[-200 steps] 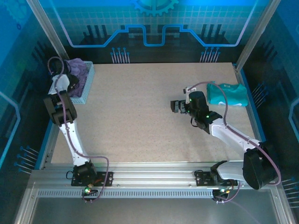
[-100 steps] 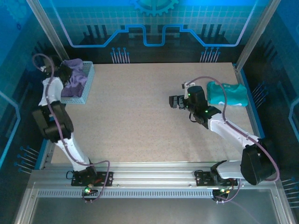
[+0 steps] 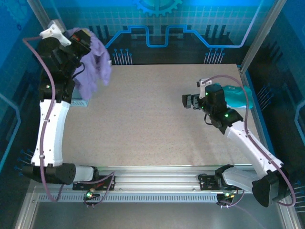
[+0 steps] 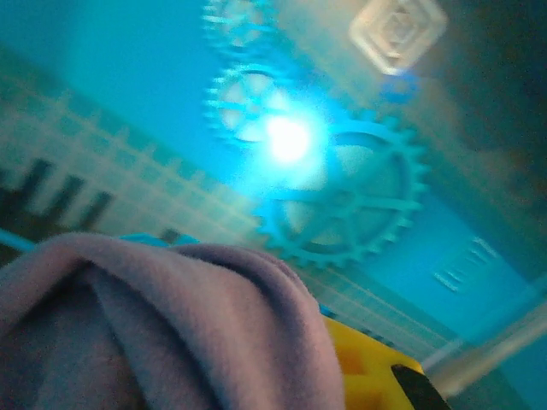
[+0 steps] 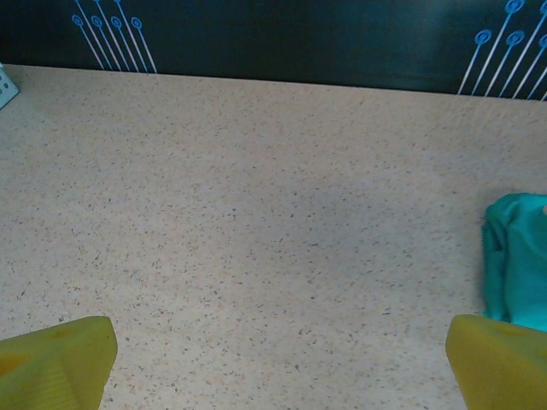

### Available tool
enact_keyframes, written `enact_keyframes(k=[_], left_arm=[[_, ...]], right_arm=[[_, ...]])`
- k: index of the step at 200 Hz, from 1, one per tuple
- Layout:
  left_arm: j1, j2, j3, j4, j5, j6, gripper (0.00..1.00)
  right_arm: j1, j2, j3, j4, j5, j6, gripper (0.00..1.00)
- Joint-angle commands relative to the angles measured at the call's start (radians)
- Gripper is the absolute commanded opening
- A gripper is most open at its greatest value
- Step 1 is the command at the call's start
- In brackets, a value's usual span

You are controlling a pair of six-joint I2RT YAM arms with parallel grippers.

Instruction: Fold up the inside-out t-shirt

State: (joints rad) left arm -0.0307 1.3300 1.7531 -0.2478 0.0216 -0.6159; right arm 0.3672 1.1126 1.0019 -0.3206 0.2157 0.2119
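Your surface (image 3: 152,129) is a speckled beige board with a metal rail (image 3: 157,175) along its near edge and a dark printed wall (image 3: 167,55) behind the far edge. Most of it lies bare, so you have wide room across the middle and the near half. The crowded spots are the two far corners. At the far left, an edge of the grey basket (image 3: 81,102) shows beside the left arm, close to the side edge. At the far right, the teal garment (image 3: 239,98) lies near the side edge, partly behind the right arm.

Your left gripper (image 3: 86,40) is raised high over the far-left corner, clamped tight on the t-shirt (image 3: 95,67). The lavender cloth hangs from it in a bunch, off the surface, its lower end near the basket in the top view. From the left wrist, the cloth is heaped against a yellow finger (image 4: 367,367).

Your right gripper (image 3: 188,101) hovers over the right-hand middle, spread wide and holding nothing. The teal garment sits just to its right, apart from its yellow fingertips (image 5: 500,359).
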Motion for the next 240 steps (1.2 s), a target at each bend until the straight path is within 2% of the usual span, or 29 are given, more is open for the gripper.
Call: enact_keyframes(k=[1, 31, 63, 90, 111, 121, 125, 139, 148, 158, 166, 173, 180, 192, 215, 240], left_arm=[[-0.119, -0.032, 0.03, 0.005, -0.065, 0.081, 0.0], [-0.336, -0.01, 0.029, 0.014, -0.146, 0.134, 0.0], [-0.491, 0.058, 0.019, 0.027, -0.215, 0.138, 0.0], [-0.573, 0.115, -0.101, 0.101, -0.237, 0.053, 0.0], [-0.59, 0.218, -0.133, 0.134, -0.211, -0.013, 0.0], [-0.587, 0.289, -0.101, 0.108, -0.195, -0.014, 0.07], [-0.584, 0.321, -0.082, 0.094, -0.186, -0.006, 0.13], [-0.558, 0.444, 0.022, -0.003, -0.137, 0.036, 0.5], [-0.532, 0.515, 0.107, -0.126, -0.094, 0.055, 0.62], [-0.509, 0.557, 0.16, -0.24, -0.059, 0.064, 0.67], [-0.5, 0.537, 0.122, -0.256, -0.045, 0.073, 0.7], [-0.499, 0.488, 0.027, -0.214, -0.051, 0.079, 0.72], [-0.502, 0.419, -0.093, -0.155, -0.061, 0.07, 0.81], [-0.502, 0.3, -0.296, -0.057, -0.081, 0.035, 0.91], [-0.506, 0.139, -0.58, -0.008, -0.109, -0.024, 0.91], [-0.563, 0.107, -0.744, -0.026, -0.069, -0.054, 0.89]], right_arm=[[-0.023, -0.025, 0.08, -0.144, -0.056, -0.067, 1.0], [-0.043, -0.013, 0.151, -0.244, -0.073, -0.093, 1.0], [-0.062, -0.026, 0.167, -0.285, -0.109, -0.076, 1.0], [-0.063, -0.034, 0.148, -0.291, -0.127, -0.064, 1.0], [-0.065, -0.029, 0.134, -0.292, -0.104, -0.057, 1.0], [-0.065, -0.018, 0.129, -0.291, -0.105, -0.051, 1.0], [-0.065, -0.014, 0.126, -0.289, -0.105, -0.048, 1.0], [-0.065, 0.009, 0.11, -0.273, -0.112, -0.032, 1.0], [-0.065, 0.028, 0.097, -0.262, -0.128, -0.019, 1.0], [-0.062, 0.051, 0.081, -0.244, -0.15, 0.0, 1.0], [-0.055, 0.07, 0.063, -0.226, -0.166, 0.015, 1.0], [-0.044, 0.084, 0.048, -0.205, -0.181, 0.027, 1.0], [-0.029, 0.098, 0.032, -0.181, -0.193, 0.037, 1.0], [0.002, 0.131, 0.009, -0.139, -0.208, 0.049, 0.99], [0.055, 0.231, -0.003, -0.065, -0.22, 0.075, 0.97], [0.051, 0.374, 0.037, 0.002, -0.211, 0.108, 0.9]])
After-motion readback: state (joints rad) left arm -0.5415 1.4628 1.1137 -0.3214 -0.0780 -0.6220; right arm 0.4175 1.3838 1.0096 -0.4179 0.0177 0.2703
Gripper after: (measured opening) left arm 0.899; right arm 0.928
